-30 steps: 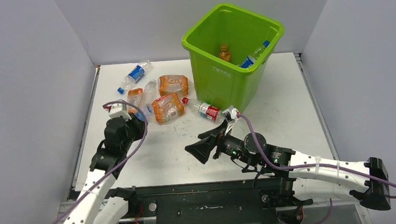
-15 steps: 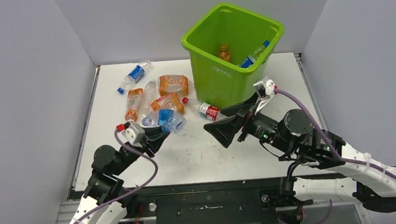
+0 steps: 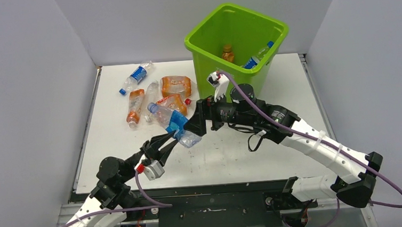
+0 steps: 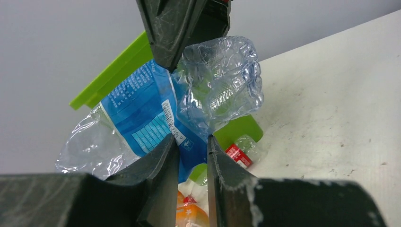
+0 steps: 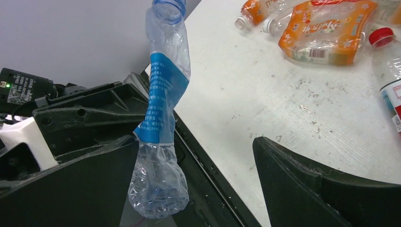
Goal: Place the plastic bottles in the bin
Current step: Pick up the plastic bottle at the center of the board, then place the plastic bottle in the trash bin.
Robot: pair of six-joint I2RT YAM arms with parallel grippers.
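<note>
My left gripper is clamped on a crushed blue-labelled bottle, pinching it across the label, with its crumpled clear end sticking up past the fingers. From above, the left gripper holds the bottle in the air, off the table, in front of the bin and to its left.

My right gripper is right against the same bottle with its jaws spread wide. In its wrist view the bottle hangs beside one finger, in the gap between the two. The left wrist view shows a right fingertip touching the clear end. I read this as a handover being set up, since the right arm sits closer to the bin.

By my reckoning the job is only partly done. Inside the bin I see an orange bottle and a blue-capped bottle leaning in the corner. Anything lower down is hidden by the walls.

The rest lie on the table left of the bin:
- a blue-labelled one, the furthest out
- two large orange-tinted ones
- a smaller orange-labelled one
- a clear one
- a red cap nearest the bin, poking out from behind my right arm

So the held bottle and roughly six more remain.
</note>
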